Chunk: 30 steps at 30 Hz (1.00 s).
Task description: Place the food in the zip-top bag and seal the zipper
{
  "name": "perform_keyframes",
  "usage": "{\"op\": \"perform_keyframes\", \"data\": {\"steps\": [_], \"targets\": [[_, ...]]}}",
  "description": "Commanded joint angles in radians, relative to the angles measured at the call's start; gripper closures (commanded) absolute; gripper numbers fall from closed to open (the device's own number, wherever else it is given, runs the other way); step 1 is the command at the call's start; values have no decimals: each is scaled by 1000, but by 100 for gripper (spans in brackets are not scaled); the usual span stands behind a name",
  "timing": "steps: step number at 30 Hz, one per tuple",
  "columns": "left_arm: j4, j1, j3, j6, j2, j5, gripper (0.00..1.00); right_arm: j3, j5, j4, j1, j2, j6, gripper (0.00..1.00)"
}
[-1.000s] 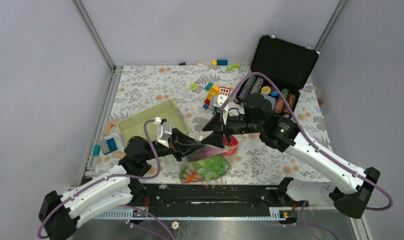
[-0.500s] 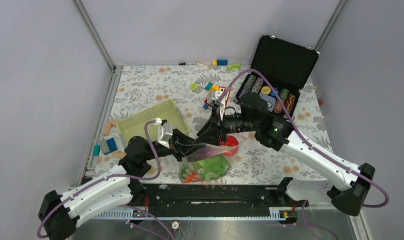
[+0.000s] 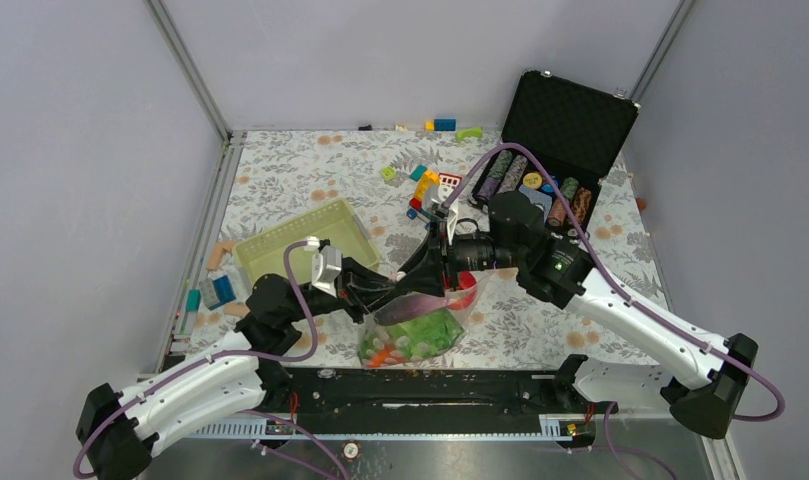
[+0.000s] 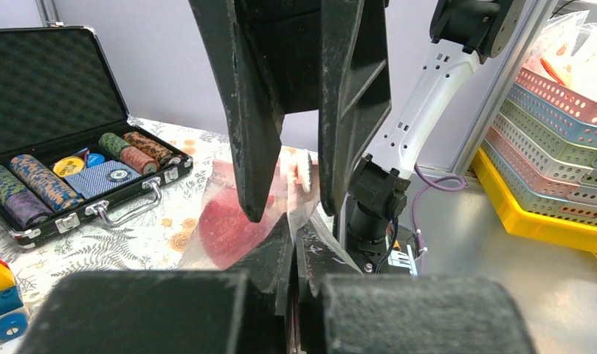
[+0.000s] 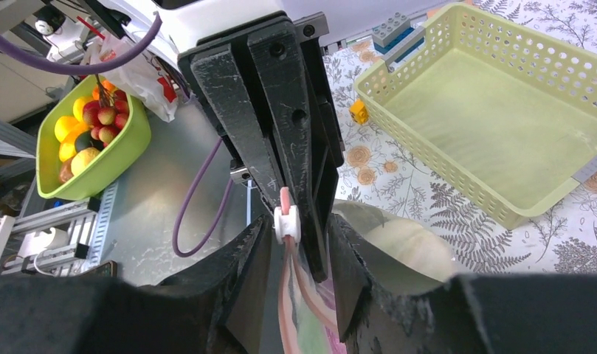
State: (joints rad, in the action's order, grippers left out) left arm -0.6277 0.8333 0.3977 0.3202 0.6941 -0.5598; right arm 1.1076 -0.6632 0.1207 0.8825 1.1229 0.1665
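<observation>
Mostly the filling looks done: green leafy pieces [image 3: 430,328] and the orange carrot [image 3: 382,354] lie inside the zip-top bag [image 3: 420,338]. The red round one [image 3: 465,292] shows behind clear plastic, though I cannot tell for sure that it is inside. The bag sits at the near edge of the worktop [image 3: 300,170], between my two arms. My left tool [image 4: 294,291] is pressed together, pinching the bag at its mouth. My right tool [image 5: 295,236] is spread, straddling the pink zipper [image 5: 291,295] and its white slider [image 5: 286,221] without gripping them. By my judgement sealing is what is left. Room is tight: both tools meet nose to nose over the mouth, the green basket [image 3: 255,245] lies just left and farther back, the poker chip case [image 3: 570,120] far right. The freest path runs right along the strip.
</observation>
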Motion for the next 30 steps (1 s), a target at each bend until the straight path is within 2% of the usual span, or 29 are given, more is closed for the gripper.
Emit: {"op": "perform_keyframes", "data": {"steps": [1, 6, 14, 23, 25, 30], "targets": [[-126, 6, 3, 12, -16, 26, 100, -8, -8, -81, -7, -28, 53, 58], [-125, 5, 0, 16, -22, 31, 100, -17, -14, -148, -7, -20, 95, 58], [-122, 5, -5, 18, -33, 63, 100, -15, -3, -137, -7, -10, 94, 74], [-123, 5, -3, 33, -33, 76, 100, -23, 14, -127, -7, -1, 89, 68], [-123, 5, -3, 31, -32, 71, 100, -23, 23, -127, -7, -1, 87, 71], [-124, 6, -5, 33, -28, 75, 100, -35, 28, -150, -7, -16, 96, 87]]}}
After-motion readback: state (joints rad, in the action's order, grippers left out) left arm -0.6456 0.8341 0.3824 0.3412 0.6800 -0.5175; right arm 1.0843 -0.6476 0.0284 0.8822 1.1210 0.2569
